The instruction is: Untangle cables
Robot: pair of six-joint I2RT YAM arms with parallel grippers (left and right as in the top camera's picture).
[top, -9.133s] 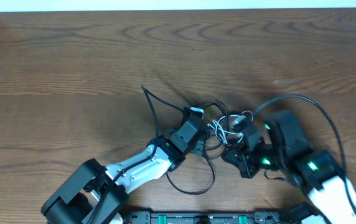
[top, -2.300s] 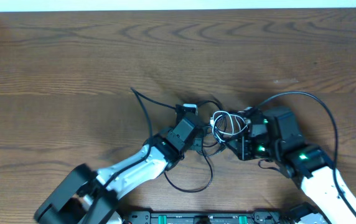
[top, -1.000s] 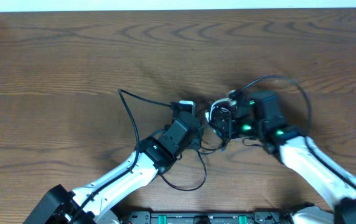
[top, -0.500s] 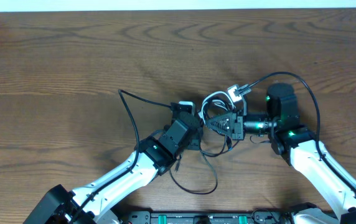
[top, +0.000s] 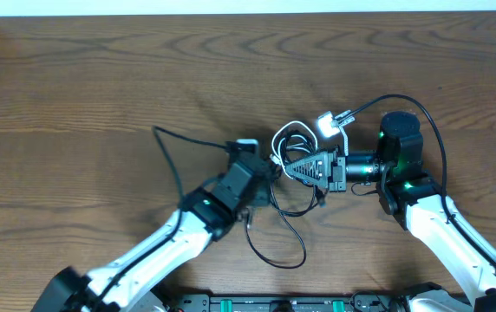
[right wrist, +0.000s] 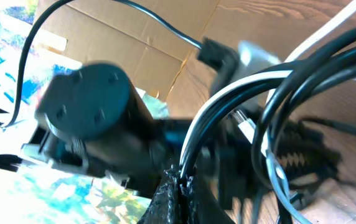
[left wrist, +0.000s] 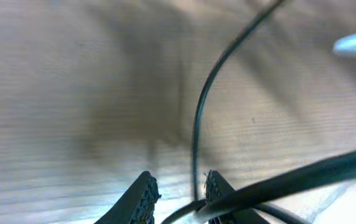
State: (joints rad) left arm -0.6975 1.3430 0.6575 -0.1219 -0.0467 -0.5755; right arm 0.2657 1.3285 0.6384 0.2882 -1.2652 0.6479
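The cables (top: 293,143) form a small knot at mid-table: a white loop (top: 281,137) with a pale plug (top: 326,123), and thin black cords. My left arm's own black cable arcs out to the left; a black cord loops toward the front (top: 287,247). My right gripper (top: 290,165) points left, shut on the knot; in its wrist view the gripper (right wrist: 179,183) pinches a black cord, with the white cable (right wrist: 228,93) beside it. My left gripper (top: 258,159) lies just left of the knot. In its wrist view the gripper (left wrist: 179,190) is slightly open, with a thin black cord (left wrist: 196,124) against one finger (left wrist: 218,190).
The right arm's own thick black cable (top: 421,108) arcs over its wrist. The robot base rail (top: 283,304) runs along the front edge. A white strip (top: 231,7) borders the table's far edge. Bare wood (top: 101,78) lies to the left and back.
My left jaws have parted from shut, and the left arm has drawn back to the left. That arm's own black cable slid left. The right gripper stays shut on the knot.
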